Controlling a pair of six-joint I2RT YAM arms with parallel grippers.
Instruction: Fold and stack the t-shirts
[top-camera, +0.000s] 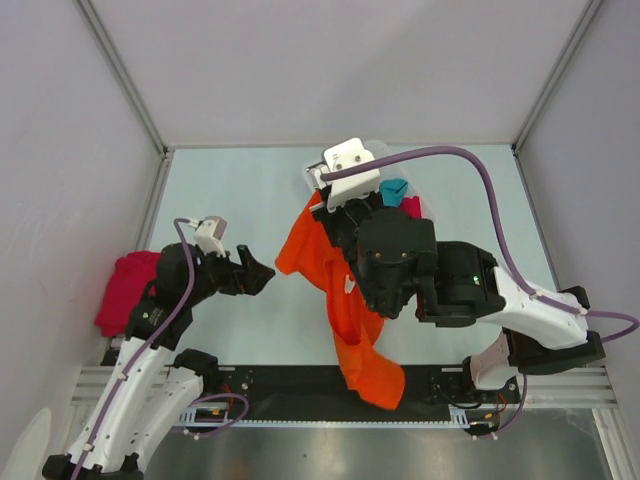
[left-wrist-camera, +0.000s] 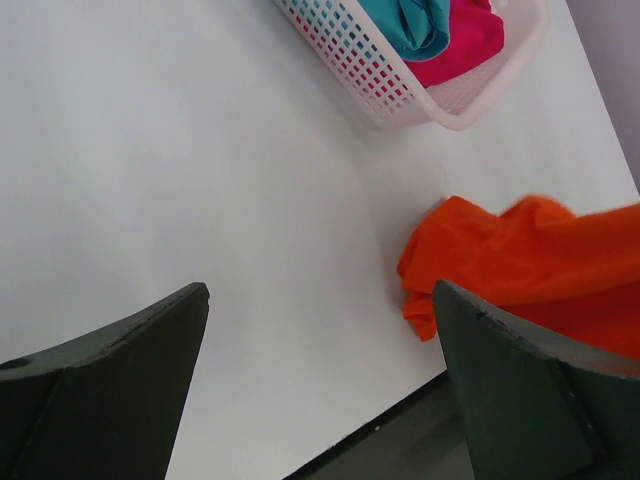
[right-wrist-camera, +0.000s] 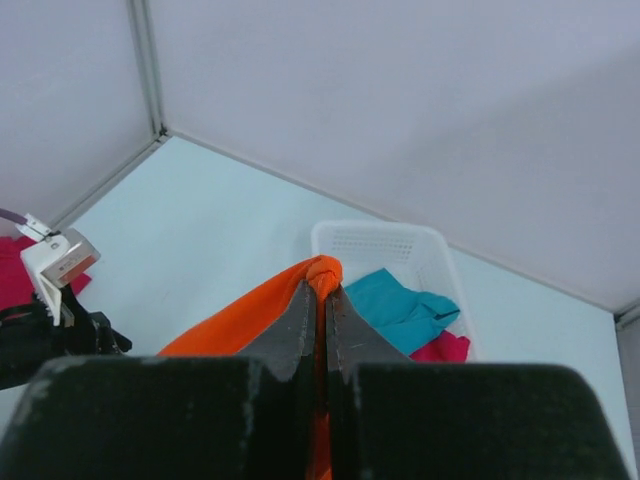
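Pale tabletop (top-camera: 235, 190) runs up to grey walls on three sides, with metal posts in the two far corners; its broadest bare stretch lies in the upper left of the top view, between the left arm and the far wall. Right gripper (right-wrist-camera: 322, 290) is at centre frame, jaws pinched tight on a bunched fold of the orange t-shirt (top-camera: 305, 250); the cloth hangs from it and trails toward the bottom of the frame, its lower end lapping over the black rail at the near edge. Left gripper (left-wrist-camera: 320, 300) sits just left of the orange cloth with jaws spread wide, holding nothing; from its wrist view the nearest orange edge lies beside the right-hand finger, not touching it. White lattice basket (left-wrist-camera: 480, 110) stands at upper centre, behind the right wrist, holding the teal t-shirt (right-wrist-camera: 400, 305) and a pink t-shirt (right-wrist-camera: 442, 348) side by side. Another pink t-shirt (top-camera: 125, 290) lies crumpled at the table's left edge, against the wall.
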